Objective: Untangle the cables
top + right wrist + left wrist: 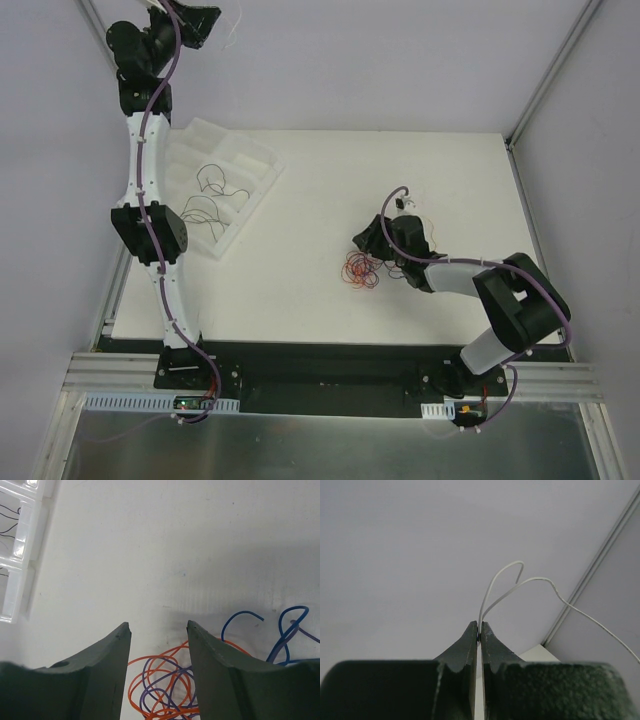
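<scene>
A tangle of thin cables in orange, red and purple lies on the white table, right of centre. My right gripper hangs just over its far edge. In the right wrist view it is open, with orange and purple loops on the table between and below its fingers. A blue cable curls to the right. My left gripper is raised far back at the top left. It is shut on a thin white cable that loops up and trails off right.
A white compartment tray sits at the back left of the table, with thin black wires in its slots. Its corner shows in the right wrist view. The left arm stretches along the tray's left side.
</scene>
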Motion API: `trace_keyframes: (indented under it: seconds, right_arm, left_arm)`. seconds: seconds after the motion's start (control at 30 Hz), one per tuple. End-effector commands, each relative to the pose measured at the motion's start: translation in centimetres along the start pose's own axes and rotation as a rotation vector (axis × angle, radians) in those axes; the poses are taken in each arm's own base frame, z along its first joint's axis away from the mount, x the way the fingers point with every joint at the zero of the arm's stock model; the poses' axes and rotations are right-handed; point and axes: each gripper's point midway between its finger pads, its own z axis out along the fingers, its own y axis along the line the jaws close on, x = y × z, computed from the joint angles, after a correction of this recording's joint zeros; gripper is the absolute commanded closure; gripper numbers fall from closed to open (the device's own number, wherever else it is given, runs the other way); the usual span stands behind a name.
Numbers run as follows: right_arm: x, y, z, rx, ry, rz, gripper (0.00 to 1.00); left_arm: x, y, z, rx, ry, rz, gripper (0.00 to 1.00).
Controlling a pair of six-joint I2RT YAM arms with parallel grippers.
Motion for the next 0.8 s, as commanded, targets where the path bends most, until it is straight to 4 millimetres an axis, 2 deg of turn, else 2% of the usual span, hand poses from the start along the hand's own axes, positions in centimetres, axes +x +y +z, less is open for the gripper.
trace_keyframes:
  seconds: [0.0, 0.33, 0.53, 0.63, 0.77]
  right_arm:
    - [-1.5, 1.1, 0.7, -0.005, -0.044, -0.029, 0.48]
    - [-1.2, 1.3, 0.9, 0.001, -0.037, -0.045, 0.48]
    - [-1.1, 1.5, 1.0, -0.001, -0.033, -0.052, 0.48]
    - [-1.2, 1.5, 0.9, -0.004, -0.033, -0.051, 0.48]
    - [-1.0, 1.6, 0.8, -0.007, -0.030, -0.054, 0.48]
  left_arm:
    - [-7.0, -5.4, -0.9, 0.106, -0.171, 0.129, 1.00]
    - [-13.2, -14.4, -3.4, 0.232, -0.297, 0.241, 1.00]
    - [-15.0, -18.4, -4.6, 0.274, -0.327, 0.313, 1.00]
    - [-15.5, -17.9, -4.4, 0.234, -0.354, 0.337, 1.00]
    - [-14.3, -14.5, -3.5, 0.147, -0.330, 0.323, 1.00]
